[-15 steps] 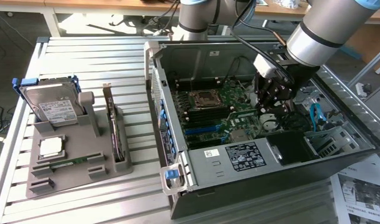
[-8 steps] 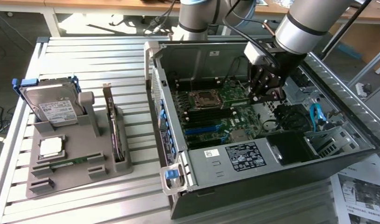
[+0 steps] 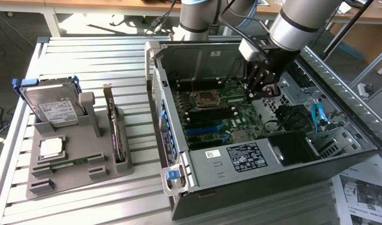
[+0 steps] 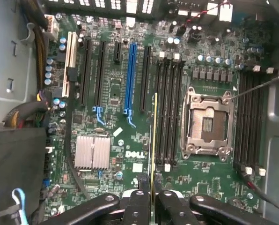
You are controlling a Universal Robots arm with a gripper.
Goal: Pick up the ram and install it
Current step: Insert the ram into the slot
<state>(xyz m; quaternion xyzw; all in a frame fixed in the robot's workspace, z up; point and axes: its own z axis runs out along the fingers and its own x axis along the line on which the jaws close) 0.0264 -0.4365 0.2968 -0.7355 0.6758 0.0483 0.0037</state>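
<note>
My claw (image 4: 151, 196) pinches the ram (image 4: 154, 136) edge-on inside the open computer case (image 3: 178, 187), lined up along the black memory slots (image 4: 170, 117) beside the empty processor socket (image 4: 207, 123); pickup looks done, but I judge the seating is not.

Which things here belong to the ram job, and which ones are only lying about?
Job: ram, held edge-on in the gripper; black memory slots; motherboard.
Lying about: hard drive, processor and expansion card, on the grey tray beside the case.
</note>
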